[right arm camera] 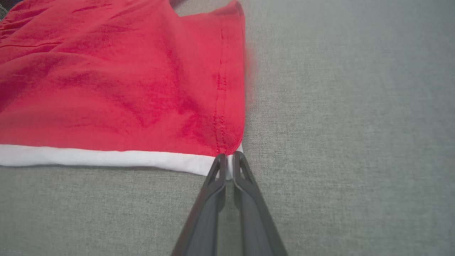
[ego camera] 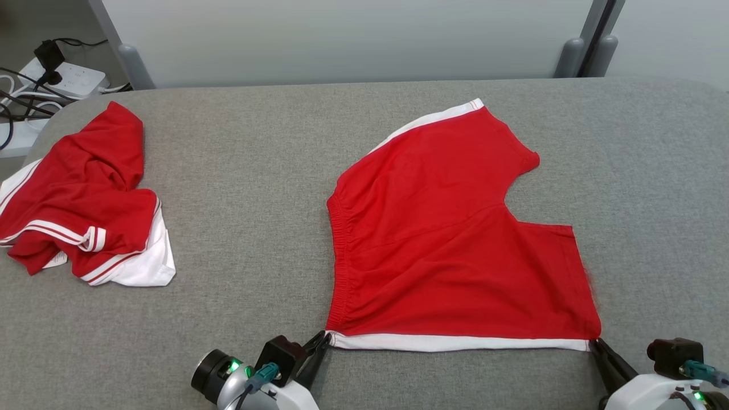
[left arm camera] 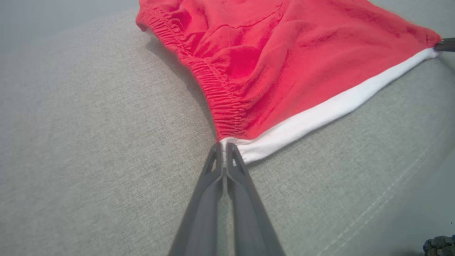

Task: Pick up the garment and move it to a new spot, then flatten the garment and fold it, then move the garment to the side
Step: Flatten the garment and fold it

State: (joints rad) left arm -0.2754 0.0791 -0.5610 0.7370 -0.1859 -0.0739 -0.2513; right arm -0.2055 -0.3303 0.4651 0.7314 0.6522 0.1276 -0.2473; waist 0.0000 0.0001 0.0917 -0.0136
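Red cloth shorts with a white side stripe [ego camera: 450, 239] lie spread flat, right of centre, on the grey fabric-covered counter [ego camera: 256, 171]. The left hand [ego camera: 324, 337], low at the near edge and angled inward, is clenched on the stripe's waistband corner. The right hand [ego camera: 594, 343], likewise low, pinches the stripe's hem corner. A crumpled red-and-white garment [ego camera: 85, 199] lies well apart at far left.
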